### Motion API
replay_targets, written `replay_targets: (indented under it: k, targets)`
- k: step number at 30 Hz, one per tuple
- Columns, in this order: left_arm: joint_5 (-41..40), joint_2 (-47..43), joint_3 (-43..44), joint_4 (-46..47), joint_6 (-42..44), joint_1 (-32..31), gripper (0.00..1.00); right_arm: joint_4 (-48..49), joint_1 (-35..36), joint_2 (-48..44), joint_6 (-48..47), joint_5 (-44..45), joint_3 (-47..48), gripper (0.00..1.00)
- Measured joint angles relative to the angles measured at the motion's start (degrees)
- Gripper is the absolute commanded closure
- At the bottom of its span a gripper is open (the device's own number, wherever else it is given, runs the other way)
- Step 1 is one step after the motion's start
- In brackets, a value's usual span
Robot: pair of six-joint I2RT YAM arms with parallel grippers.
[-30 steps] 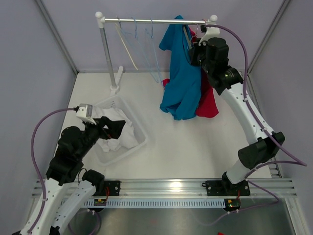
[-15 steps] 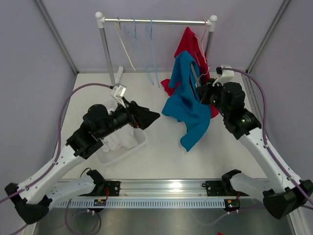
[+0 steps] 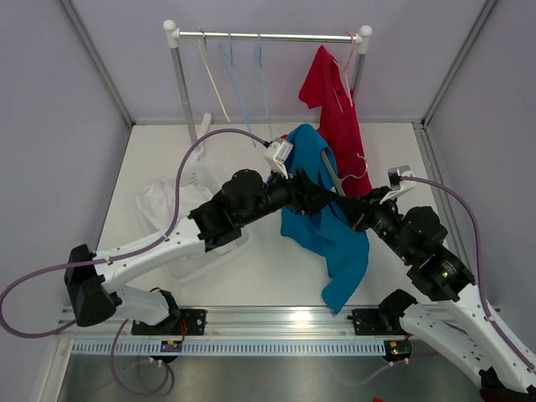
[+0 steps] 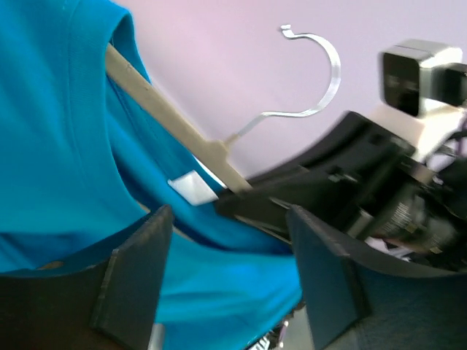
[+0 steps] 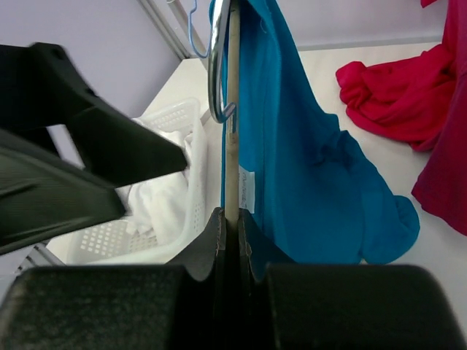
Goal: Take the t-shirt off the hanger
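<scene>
Hanger [image 4: 175,122] and right hand [image 5: 232,222] block left hand [image 4: 228,240] — close

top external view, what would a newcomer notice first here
The bright blue t-shirt at mid-table stands out, draped on a hanger that the right gripper clamps by its bar, off the rack. The left gripper is open, close up at the shirt's collar, and a red t-shirt hangs on the rack behind.
</scene>
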Motion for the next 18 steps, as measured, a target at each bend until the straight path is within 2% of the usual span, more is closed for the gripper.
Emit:
replay_targets:
  k: [6,18]
  targets:
    - [-1.0,6.3,2.5,1.9,0.3,-1.3,0.35,-0.2,0.4,-1.4,1.0,-0.8,-0.3,1.00]
    - [-3.5,7.9,3.0,6.0,2.3,-2.2,0.38,0.4,1.3,-0.6,1.9,-1.7,-1.0,1.00]
